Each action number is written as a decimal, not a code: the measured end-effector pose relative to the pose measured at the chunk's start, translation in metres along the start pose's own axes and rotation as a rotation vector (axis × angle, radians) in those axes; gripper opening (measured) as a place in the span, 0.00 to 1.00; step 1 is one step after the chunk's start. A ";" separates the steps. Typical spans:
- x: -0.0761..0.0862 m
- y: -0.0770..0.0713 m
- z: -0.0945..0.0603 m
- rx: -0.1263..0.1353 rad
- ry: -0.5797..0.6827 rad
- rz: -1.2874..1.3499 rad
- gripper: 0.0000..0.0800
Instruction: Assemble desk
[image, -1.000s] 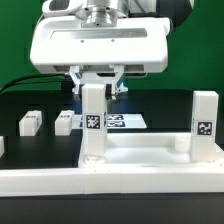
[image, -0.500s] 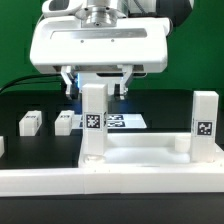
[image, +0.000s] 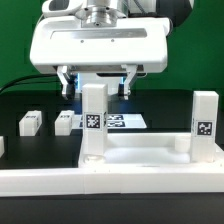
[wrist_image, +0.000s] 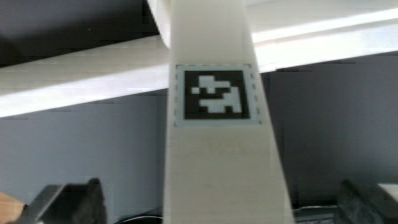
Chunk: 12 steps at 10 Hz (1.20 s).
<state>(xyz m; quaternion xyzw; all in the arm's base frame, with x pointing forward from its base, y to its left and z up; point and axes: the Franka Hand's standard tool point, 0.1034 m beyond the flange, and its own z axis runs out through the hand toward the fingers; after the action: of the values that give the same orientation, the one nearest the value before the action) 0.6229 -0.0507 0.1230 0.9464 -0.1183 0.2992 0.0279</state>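
With the end effector (image: 97, 86) spread wide, gripping nothing and straddling the upright leg (image: 93, 125) seated in the desk panel (image: 140, 165) corner socket, best stay centred and move vertically, nudging nothing

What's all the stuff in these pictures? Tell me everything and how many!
Desk panel: one, white, flat on the table behind the rail.
Upright legs: two, white with black-and-white tags, standing in panel corners.
Loose legs: two, white, lying at the exterior view's left.
Marker board: one, white with black tags, behind the panel.
Rail: one, white, along the front.
Table: one, black.
Claw: one, white body, open, fingers either side of one upright leg.
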 end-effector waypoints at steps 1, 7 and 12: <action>0.000 0.000 0.000 0.000 0.000 0.000 0.81; -0.004 -0.012 0.009 0.082 -0.260 0.076 0.81; -0.002 -0.002 0.011 0.129 -0.549 0.113 0.81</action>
<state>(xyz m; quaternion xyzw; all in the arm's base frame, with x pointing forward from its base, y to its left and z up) 0.6282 -0.0498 0.1129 0.9838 -0.1546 0.0397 -0.0822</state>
